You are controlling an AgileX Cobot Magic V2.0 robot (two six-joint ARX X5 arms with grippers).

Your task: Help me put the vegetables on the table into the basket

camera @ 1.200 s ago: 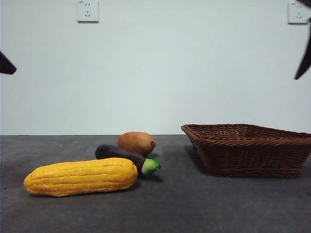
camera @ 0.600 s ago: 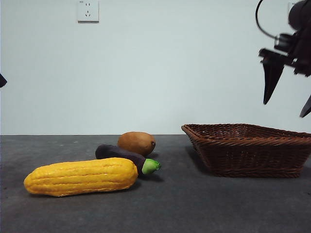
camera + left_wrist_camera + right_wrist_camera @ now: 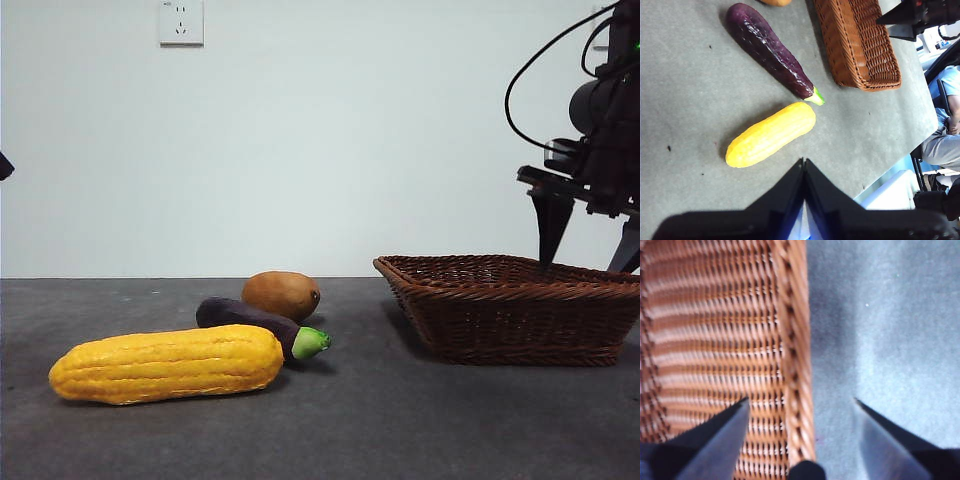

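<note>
A yellow corn cob [image 3: 165, 363] lies at the front left of the table [image 3: 400, 420]. Behind it lie a dark purple eggplant [image 3: 250, 318] with a green stem and a brown potato [image 3: 282, 294]. The brown wicker basket [image 3: 510, 305] stands on the right with nothing showing in it. My right gripper [image 3: 588, 262] is open just above the basket's right part. In the right wrist view the right gripper [image 3: 801, 402] straddles the braided rim [image 3: 795, 355]. My left gripper [image 3: 804, 161] is shut and empty, raised off to the left of the corn [image 3: 771, 134] and eggplant [image 3: 770, 50].
The left arm shows only as a black tip [image 3: 5, 165] at the left edge of the front view. The table's front edge [image 3: 875, 175] runs near the corn in the left wrist view. A seated person [image 3: 945, 125] is beyond it.
The right arm has come down from the top right corner to just above the basket's rim. The vegetables and the basket have not moved.
</note>
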